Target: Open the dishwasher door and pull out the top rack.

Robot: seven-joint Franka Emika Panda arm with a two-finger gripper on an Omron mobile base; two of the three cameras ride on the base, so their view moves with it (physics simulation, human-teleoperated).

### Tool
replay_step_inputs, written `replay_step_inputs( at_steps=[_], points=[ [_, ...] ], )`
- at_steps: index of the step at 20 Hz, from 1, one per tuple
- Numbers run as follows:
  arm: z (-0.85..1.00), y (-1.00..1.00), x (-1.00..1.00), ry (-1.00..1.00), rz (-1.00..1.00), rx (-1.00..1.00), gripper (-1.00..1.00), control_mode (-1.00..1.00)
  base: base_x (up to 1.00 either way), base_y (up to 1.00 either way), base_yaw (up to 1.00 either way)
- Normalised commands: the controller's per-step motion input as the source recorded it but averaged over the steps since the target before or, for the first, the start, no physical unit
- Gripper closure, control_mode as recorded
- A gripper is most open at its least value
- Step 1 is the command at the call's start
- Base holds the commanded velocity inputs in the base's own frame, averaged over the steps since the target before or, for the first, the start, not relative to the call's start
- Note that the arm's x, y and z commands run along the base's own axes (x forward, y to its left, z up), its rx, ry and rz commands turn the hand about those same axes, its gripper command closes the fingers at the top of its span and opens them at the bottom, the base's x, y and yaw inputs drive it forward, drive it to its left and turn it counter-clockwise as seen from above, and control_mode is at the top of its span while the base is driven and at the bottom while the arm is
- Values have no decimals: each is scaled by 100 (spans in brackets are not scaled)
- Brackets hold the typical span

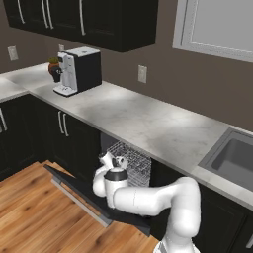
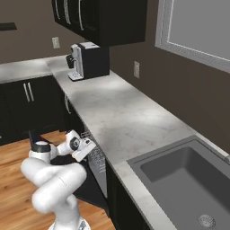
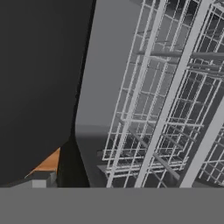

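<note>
Dishwasher door (image 1: pixel 79 190): lying folded down and open in the lower centre of the left base view, a flat black panel reaching out over the wooden floor (image 1: pixel 29 217); its silver bar handle (image 1: pixel 79 200) is running along the outer edge toward the lower left.
Top rack (image 1: pixel 136 163): showing as a light-grey wire grid in the dishwasher opening under the counter edge, centre of the left base view; in the hand view its wires (image 3: pixel 175 109) are crossing the whole right half of the frame.
Gripper (image 1: pixel 114 160): hovering right at the front of the rack, above the open door; its jaws are standing spread wide, gripping nothing.
Arm: bending low from the lower right of the left base view, hand pointing into the opening.
Counter (image 1: pixel 148 123): running diagonally through the frame, marbled white.
Coffee machine (image 1: pixel 79 70): sitting on the counter in the upper left.
Sink (image 2: pixel 188 179): lying in the lower right of the right base view.
</note>
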Motion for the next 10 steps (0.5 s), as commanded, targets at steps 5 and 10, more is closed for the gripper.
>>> replay_step_inputs(
  at_steps=[5, 10],
  points=[
    [-100, 100, -62, 14, 0, -12, -100, -100, 0, 0, 0],
    [-100, 100, -44, 31, -3, -1, -100, -100, 0, 0, 0]
  ],
)
